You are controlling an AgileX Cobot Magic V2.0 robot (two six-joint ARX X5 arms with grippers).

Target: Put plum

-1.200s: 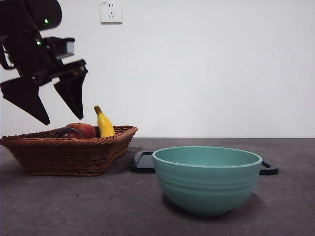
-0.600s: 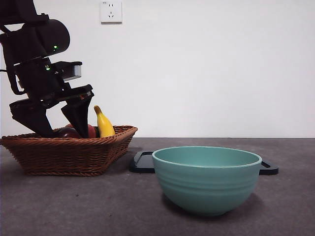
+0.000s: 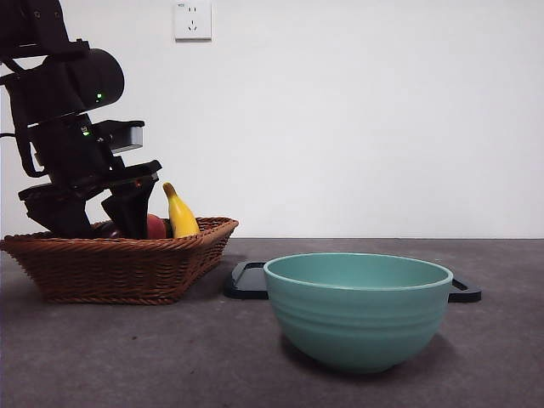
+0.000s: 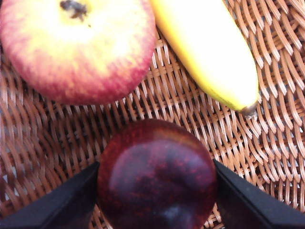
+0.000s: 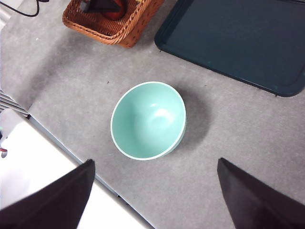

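The dark maroon plum (image 4: 157, 176) lies in the wicker basket (image 3: 119, 268) at the table's left. My left gripper (image 4: 156, 188) has come down into the basket, and each black jaw presses against one side of the plum. In the front view that gripper (image 3: 93, 223) reaches below the basket rim, so only a dark sliver of the plum (image 3: 107, 229) shows. My right gripper (image 5: 152, 191) hangs high over the table, open with nothing between its jaws.
A red-yellow apple (image 4: 76, 47) and a yellow banana (image 4: 205, 52) share the basket beside the plum. A teal bowl (image 3: 357, 310) stands at the front of the grey table. A dark tray (image 5: 233, 43) lies behind it. White table edge shows in the right wrist view.
The left arm dropped from above the basket's left side down into it. Its jaws now stand on either side of the plum. Bowl, tray and other fruit stayed put.
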